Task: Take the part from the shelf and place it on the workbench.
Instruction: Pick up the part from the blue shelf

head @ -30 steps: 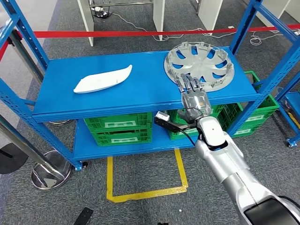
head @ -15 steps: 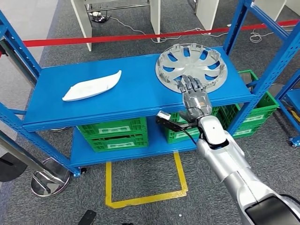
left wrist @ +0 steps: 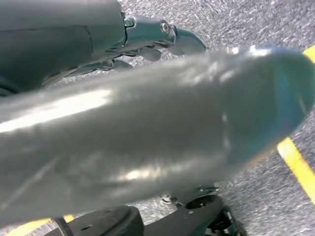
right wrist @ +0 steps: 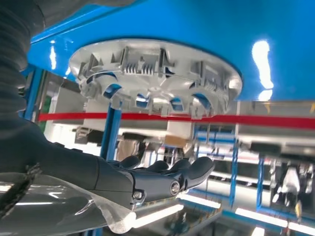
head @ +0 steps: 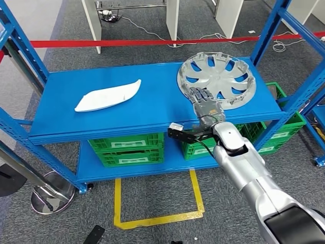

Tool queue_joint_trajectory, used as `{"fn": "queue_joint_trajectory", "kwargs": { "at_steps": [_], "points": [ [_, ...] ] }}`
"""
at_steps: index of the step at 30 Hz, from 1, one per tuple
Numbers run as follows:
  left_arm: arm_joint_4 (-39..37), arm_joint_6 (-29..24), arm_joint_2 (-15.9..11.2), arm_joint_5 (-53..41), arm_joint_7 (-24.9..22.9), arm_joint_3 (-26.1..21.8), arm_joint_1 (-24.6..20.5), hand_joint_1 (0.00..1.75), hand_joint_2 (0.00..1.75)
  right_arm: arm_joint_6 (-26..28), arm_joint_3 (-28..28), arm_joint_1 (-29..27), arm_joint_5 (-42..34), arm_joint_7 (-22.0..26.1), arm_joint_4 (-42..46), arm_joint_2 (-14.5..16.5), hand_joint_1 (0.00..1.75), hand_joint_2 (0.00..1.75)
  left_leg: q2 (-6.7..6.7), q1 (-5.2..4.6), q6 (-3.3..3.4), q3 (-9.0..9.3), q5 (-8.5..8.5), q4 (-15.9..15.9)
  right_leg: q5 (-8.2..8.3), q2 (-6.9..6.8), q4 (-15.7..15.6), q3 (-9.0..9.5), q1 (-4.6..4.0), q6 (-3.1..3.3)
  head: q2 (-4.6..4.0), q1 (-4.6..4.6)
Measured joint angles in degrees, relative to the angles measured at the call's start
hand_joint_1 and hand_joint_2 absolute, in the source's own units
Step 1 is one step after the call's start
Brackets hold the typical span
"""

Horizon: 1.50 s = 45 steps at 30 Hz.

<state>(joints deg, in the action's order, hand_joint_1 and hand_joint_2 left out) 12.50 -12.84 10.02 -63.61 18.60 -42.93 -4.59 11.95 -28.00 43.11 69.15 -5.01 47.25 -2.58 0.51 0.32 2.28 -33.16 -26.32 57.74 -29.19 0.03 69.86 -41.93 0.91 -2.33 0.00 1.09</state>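
Reaching across the blue shelf (head: 115, 119), I have my right hand (head: 205, 105) stretched flat, fingers straight and slightly apart, holding nothing. Its fingertips lie at the near rim of the silver hubcap (head: 218, 76), at about seven o'clock on the disc; from the head view I cannot tell whether they touch the rim or hover just above it. In the right wrist view the right hand's fingers (right wrist: 178, 174) are level and extended toward the hubcap (right wrist: 156, 73), with a clear gap between them and its ribbed edge, so I judge there is no grip yet.

The task is at its start: the part lies on the top shelf board, toward two o'clock in my view, not lifted, and the carry and the placing on the workbench are all left to do. Which part is meant is a guess; a white curved trim piece (head: 108, 94) lies well apart, toward ten o'clock, untouched, but my reach points to the hubcap.

Green crates (head: 128, 147) sit on the lower board.

My left hand (left wrist: 163, 37) is largely hidden behind a blurred silver limb; dark fingers show, but whether they are spread or curled I cannot tell. The workbench is nowhere that I can make out.
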Motion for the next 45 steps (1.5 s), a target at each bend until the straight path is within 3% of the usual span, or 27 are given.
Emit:
{"fn": "queue_joint_trajectory", "kwargs": {
  "at_steps": [2,3,8,9,11,13,14,15,17,19,22,24,27,28,29,30,32,33,35,38,40,43,44,45],
  "points": [
    [0.0,0.1,0.0,-0.1,0.0,0.0,-0.1,0.0,0.0,-1.5,-0.3,2.2,-0.5,0.7,-1.5,0.0,0.0,1.75,0.09,-0.06,-0.58,0.53,-0.84,0.4,3.84,-0.05,-7.5,3.16,0.08,0.02,0.0,-0.05],
    [0.0,0.1,0.0,-0.1,0.0,0.0,-0.1,0.0,0.0,-2.1,-0.5,3.4,-0.7,0.9,-2.1,0.0,0.0,1.75,0.09,-0.16,-0.91,0.59,-1.17,0.6,4.52,-0.01,-10.0,4.38,0.04,0.22,0.0,-0.06],
    [0.0,0.2,0.1,-0.1,-0.1,0.0,-0.1,0.0,0.0,-2.8,-1.1,6.5,-0.9,1.3,-4.3,0.2,0.0,1.75,0.0,-0.1,-2.28,0.36,-2.57,1.9,3.62,0.15,-11.3,5.83,-0.03,2.07,0.0,0.12],
    [0.0,0.2,0.1,-0.1,-0.1,0.0,-0.1,0.0,0.0,-2.8,-1.2,6.9,-0.9,1.3,-4.6,0.2,0.0,1.75,-0.04,-0.02,-2.59,-0.61,-3.61,4.0,3.46,0.14,-11.4,6.13,0.07,2.41,0.0,0.23],
    [0.0,0.2,0.1,-0.1,-0.1,0.0,-0.2,0.0,0.0,-2.9,-1.5,7.3,-0.8,1.3,-5.1,0.3,0.0,1.75,-0.1,0.09,-3.01,-4.52,-6.44,11.5,2.97,0.14,-11.4,6.71,0.02,2.85,0.0,0.45],
    [0.0,0.3,0.2,-0.1,-0.1,0.0,0.0,0.0,0.0,-2.9,-2.0,7.5,-0.2,1.2,-5.8,0.3,0.0,1.75,-0.1,0.13,-3.06,-8.15,-7.3,17.1,2.42,0.17,-11.4,7.36,-0.09,2.96,0.0,0.45],
    [0.0,0.3,0.2,-0.1,-0.1,0.0,0.0,0.0,0.0,-3.0,-2.3,7.7,0.2,1.1,-6.2,0.3,0.0,1.75,-0.1,0.12,-2.94,-8.64,-6.02,16.9,2.14,0.22,-11.4,7.74,-0.14,2.95,0.0,0.45],
    [0.0,0.3,0.2,-0.1,-0.1,0.0,0.0,0.0,0.0,-3.1,-2.6,8.0,0.7,1.0,-6.5,0.3,0.0,1.75,-0.1,0.1,-2.71,-8.12,-3.74,14.6,1.85,0.26,-11.4,8.18,-0.19,2.92,0.0,0.45],
    [0.0,0.3,0.3,0.0,-0.1,0.0,0.0,0.0,0.0,-3.4,-3.3,9.0,1.2,1.1,-7.3,0.3,0.0,1.75,-0.12,-0.17,-1.85,-5.5,1.15,7.0,1.23,0.33,-11.4,8.94,-0.35,2.73,0.0,0.4],
    [0.0,0.3,0.3,0.1,0.0,0.0,0.0,0.0,0.0,-3.7,-4.0,10.2,1.6,1.2,-8.4,0.3,0.0,1.75,-0.16,-0.52,-1.15,-3.63,2.65,2.0,0.81,0.41,-11.4,9.1,-0.42,2.28,0.0,0.35],
    [0.0,0.3,0.5,0.4,0.1,0.0,0.1,0.0,0.0,-4.0,-4.8,11.5,2.0,1.4,-9.9,0.2,0.0,1.75,-0.2,-0.54,-0.7,-2.97,1.96,0.9,0.48,0.39,-11.6,9.02,-0.34,1.33,0.0,0.3],
    [0.0,0.3,0.6,0.5,0.1,0.0,0.2,0.0,0.0,-4.5,-5.2,12.5,2.2,1.4,-10.8,0.1,0.0,1.75,-0.23,-0.24,-0.25,-2.24,1.9,0.2,-0.69,0.34,-9.4,7.83,-0.33,0.75,0.0,0.15],
    [0.0,0.3,0.8,0.7,0.2,-0.1,0.1,0.0,0.0,-5.7,-6.1,13.7,2.8,1.5,-12.6,-0.1,0.0,1.75,-0.26,-0.11,0.29,-1.59,1.35,0.0,-4.3,0.29,1.1,1.5,-0.22,0.14,0.0,-0.02],
    [0.0,0.3,0.9,0.8,0.2,-0.1,0.3,0.0,0.0,-6.1,-6.4,13.9,3.1,1.5,-13.2,-0.2,0.0,1.75,-0.23,-0.09,0.33,-1.33,1.07,0.1,-4.54,0.28,3.6,-0.38,-0.18,0.0,0.0,-0.01],
    [0.0,0.3,0.9,0.9,0.2,-0.2,0.4,0.0,0.0,-6.5,-6.7,14.0,3.4,1.5,-13.8,-0.3,0.0,1.75,-0.16,-0.07,0.29,-0.96,0.74,0.1,-3.56,0.26,4.1,-1.28,-0.13,-0.09,0.0,-0.04],
    [0.0,0.3,0.9,1.1,0.2,-0.3,0.6,0.0,0.0,-6.8,-7.0,14.3,3.7,1.5,-14.4,-0.4,0.0,1.75,-0.09,-0.03,0.17,-0.5,0.33,0.2,-1.42,0.22,2.3,-0.96,-0.07,-0.14,0.0,-0.04],
    [0.0,0.2,1.0,1.2,0.2,-0.5,0.9,0.0,0.0,-7.6,-7.6,15.4,4.1,1.5,-15.6,-0.5,0.0,1.75,0.01,-0.06,-0.32,0.43,-0.68,0.5,3.37,0.04,-5.1,1.84,-0.01,-0.17,0.0,-0.02],
    [0.0,0.2,1.0,1.3,0.2,-0.6,0.9,0.0,0.0,-8.2,-7.9,16.0,4.1,1.5,-16.3,-0.5,0.0,1.75,0.04,-0.14,-0.63,0.67,-1.13,0.7,4.51,0.02,-8.3,3.4,-0.04,-0.03,0.0,-0.01],
    [0.0,0.2,0.9,1.4,0.2,-0.7,1.0,0.0,0.0,-9.3,-8.5,16.8,4.1,1.4,-17.6,-0.5,0.0,1.75,0.1,-0.29,-1.19,0.79,-1.6,0.9,4.23,0.06,-10.7,4.94,-0.27,0.6,0.0,0.06],
    [0.0,0.1,0.9,1.4,0.3,-0.9,1.2,0.0,0.0,-9.8,-9.0,17.4,4.1,1.4,-18.7,-0.6,0.0,1.75,0.05,-0.19,-2.0,0.8,-2.37,1.4,3.64,0.23,-10.9,5.5,-0.19,1.84,0.0,0.19],
    [0.0,0.1,0.9,1.4,0.3,-1.0,1.2,0.0,0.0,-9.8,-9.3,17.9,4.1,1.4,-19.1,-0.6,0.0,1.75,-0.07,-0.07,-2.6,-0.87,-4.18,5.2,3.25,0.28,-11.1,6.1,0.04,2.48,0.0,0.45],
    [0.0,0.0,0.9,1.4,0.3,-1.0,1.3,0.0,0.0,-10.2,-9.6,18.2,4.0,1.4,-19.8,-0.6,0.0,1.75,-0.1,0.05,-2.97,-6.67,-6.77,15.2,2.4,0.29,-11.1,7.15,-0.06,2.92,0.0,0.6],
    [0.0,0.0,0.9,1.4,0.3,-1.0,1.4,0.0,0.0,-10.7,-9.7,18.2,3.8,1.3,-20.2,-0.6,0.0,1.75,-0.1,0.05,-2.92,-7.88,-6.16,16.4,2.08,0.3,-11.0,7.57,-0.13,2.94,0.0,0.6],
    [0.0,0.0,0.9,1.4,0.3,-1.1,1.4,0.0,0.0,-11.5,-9.9,18.2,3.5,1.1,-20.5,-0.6,0.0,1.75,-0.1,0.04,-2.76,-8.1,-4.45,15.5,1.74,0.33,-11.0,8.04,-0.2,2.94,0.0,0.61]
  ]
}}
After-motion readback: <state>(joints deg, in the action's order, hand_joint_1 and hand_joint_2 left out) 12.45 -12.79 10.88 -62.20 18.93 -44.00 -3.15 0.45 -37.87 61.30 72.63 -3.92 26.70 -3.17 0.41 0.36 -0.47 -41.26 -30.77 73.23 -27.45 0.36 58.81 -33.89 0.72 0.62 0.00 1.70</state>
